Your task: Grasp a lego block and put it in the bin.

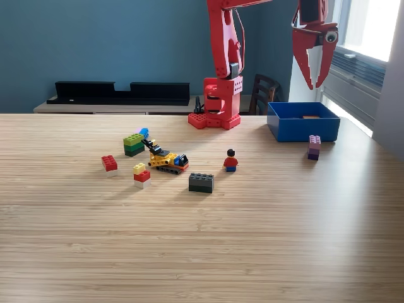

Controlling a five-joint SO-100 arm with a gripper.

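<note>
My red gripper [315, 83] hangs open high above the blue bin [303, 129] at the exterior view's right, with nothing between its fingers. An orange-brown piece [310, 117] shows inside the bin. On the table lie a purple block [314, 147] just in front of the bin, a dark grey block [201, 182], a red block [109, 163], a yellow-on-red stack [141, 175] and a green stack [133, 144].
A small yellow toy vehicle [167, 161] and a minifigure [230, 161] stand mid-table. The arm's red base [215, 104] sits at the table's back edge. A long black tray [120, 92] lies on the shelf behind. A dark chair [264, 93] is behind the bin.
</note>
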